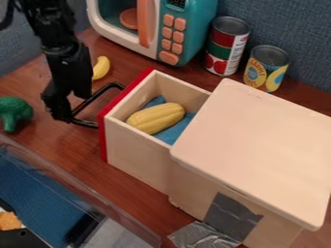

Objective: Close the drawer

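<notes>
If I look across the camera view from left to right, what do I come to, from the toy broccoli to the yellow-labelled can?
Broccoli, robot's gripper, banana, corn in the open drawer, red-and-green can, yellow-labelled can.

The wooden drawer (137, 152) stood open near the middle of the frame, sticking out leftward from its pale box (259, 145). I could see a yellow corn cob (156, 117) inside, lying on a blue cloth (173, 133). At the left, the black gripper (60, 106) hung right by the drawer's handle (86, 124). Behind, on the table (55, 145), were a banana (101, 68), a toy microwave (196, 22) and two cans (226, 46); green broccoli (13, 112) sat at the left edge.
</notes>
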You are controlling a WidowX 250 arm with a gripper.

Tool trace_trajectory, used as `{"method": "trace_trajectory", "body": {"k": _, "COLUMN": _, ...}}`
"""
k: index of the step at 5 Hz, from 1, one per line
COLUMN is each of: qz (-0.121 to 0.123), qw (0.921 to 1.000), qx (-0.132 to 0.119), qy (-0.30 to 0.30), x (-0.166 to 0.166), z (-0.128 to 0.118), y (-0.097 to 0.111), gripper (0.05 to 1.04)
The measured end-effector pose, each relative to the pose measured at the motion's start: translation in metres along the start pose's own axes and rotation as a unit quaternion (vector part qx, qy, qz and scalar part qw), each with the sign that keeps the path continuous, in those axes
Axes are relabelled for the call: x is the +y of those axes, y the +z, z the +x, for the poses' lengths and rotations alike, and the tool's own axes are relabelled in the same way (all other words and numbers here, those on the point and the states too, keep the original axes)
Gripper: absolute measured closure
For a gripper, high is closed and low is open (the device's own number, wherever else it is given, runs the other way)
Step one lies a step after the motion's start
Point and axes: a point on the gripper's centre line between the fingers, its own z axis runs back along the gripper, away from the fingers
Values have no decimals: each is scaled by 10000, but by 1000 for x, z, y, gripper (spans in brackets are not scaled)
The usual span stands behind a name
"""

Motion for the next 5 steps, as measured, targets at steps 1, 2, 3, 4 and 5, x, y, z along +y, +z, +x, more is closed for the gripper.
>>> {"method": "trace_trajectory", "body": {"k": 1, "qz": -11, "qw": 9999, "qx": -36, "qy": -105, "x": -6, "z": 14, "y": 0, "gripper": 84}}
{"method": "trace_trajectory", "body": {"k": 2, "qz": -108, "qw": 9997, "qx": -94, "qy": -186, "x": -11, "z": 33, "y": -5, "gripper": 84}}
{"method": "trace_trajectory", "body": {"k": 3, "qz": -81, "qw": 9995, "qx": -124, "qy": -292, "x": -17, "z": 48, "y": -6, "gripper": 84}}
{"method": "trace_trajectory", "body": {"k": 4, "qz": -95, "qw": 9990, "qx": -148, "qy": -412, "x": -19, "z": 65, "y": -8, "gripper": 85}}
{"method": "trace_trajectory", "body": {"k": 5, "qz": -78, "qw": 9985, "qx": -148, "qy": -518, "x": -19, "z": 83, "y": -10, "gripper": 84}}
